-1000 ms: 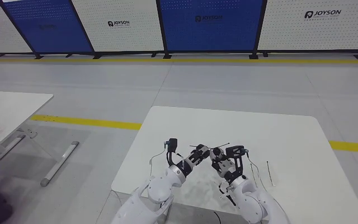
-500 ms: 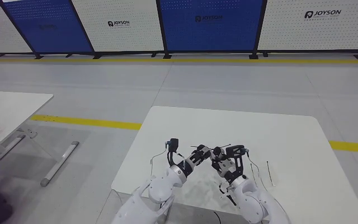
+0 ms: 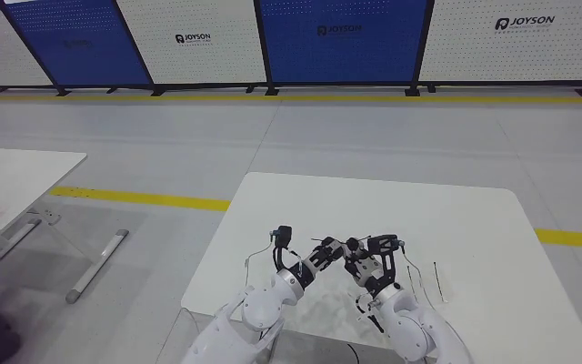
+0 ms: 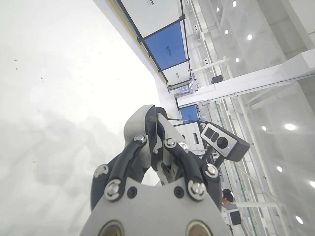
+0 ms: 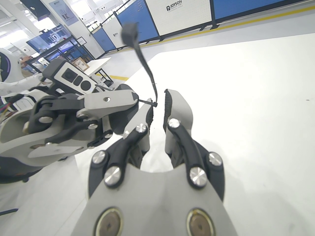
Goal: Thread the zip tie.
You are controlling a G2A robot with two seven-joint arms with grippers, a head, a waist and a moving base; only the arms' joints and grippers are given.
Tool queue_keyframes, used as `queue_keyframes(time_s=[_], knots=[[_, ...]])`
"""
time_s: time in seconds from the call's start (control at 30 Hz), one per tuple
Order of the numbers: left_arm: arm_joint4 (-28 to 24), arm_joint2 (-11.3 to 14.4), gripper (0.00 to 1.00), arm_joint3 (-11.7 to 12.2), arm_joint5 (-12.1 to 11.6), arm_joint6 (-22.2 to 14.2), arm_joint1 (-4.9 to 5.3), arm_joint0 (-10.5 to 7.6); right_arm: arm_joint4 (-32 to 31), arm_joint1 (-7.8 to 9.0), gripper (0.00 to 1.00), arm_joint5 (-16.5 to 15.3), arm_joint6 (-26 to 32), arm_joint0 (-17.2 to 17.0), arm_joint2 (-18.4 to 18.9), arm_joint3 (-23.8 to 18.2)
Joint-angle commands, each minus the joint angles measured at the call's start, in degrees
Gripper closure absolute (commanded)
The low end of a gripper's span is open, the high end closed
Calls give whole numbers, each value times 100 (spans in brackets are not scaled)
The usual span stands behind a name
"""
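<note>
Currently pinches zip tie (image 5: 145,65) with closed left gripper (image 4: 154,119) above middle of table, right gripper (image 5: 158,104) slightly parted beside strap. Likely feels light, thin, springy; best gripped near tail tip.

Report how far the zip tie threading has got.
Done: the zip tie is off the table, clamped in the left gripper. In hand: the grippers are close together, and the tie rises past the fingertips of the open right gripper. Left: no closed loop shows, so passing the tail through the head and pulling it snug seems to remain.
</note>
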Motion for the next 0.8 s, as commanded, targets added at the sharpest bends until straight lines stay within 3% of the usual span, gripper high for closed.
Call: queue_keyframes(time_s=[0.0, 0.03, 0.1, 0.77], knots=[[5, 3, 100, 2, 2, 6, 1, -1, 0, 0, 89, 1, -7, 4, -4, 4], [7, 5, 100, 3, 4, 12, 1, -3, 1, -1, 96, 1, -9, 5, -5, 5], [14, 11, 100, 11, 5, 25, 0, -9, 9, -1, 100, -5, -18, 8, -8, 10], [-125, -28, 100, -60, -85, 25, 8, -18, 13, -16, 100, 44, 109, 118, -96, 134]])
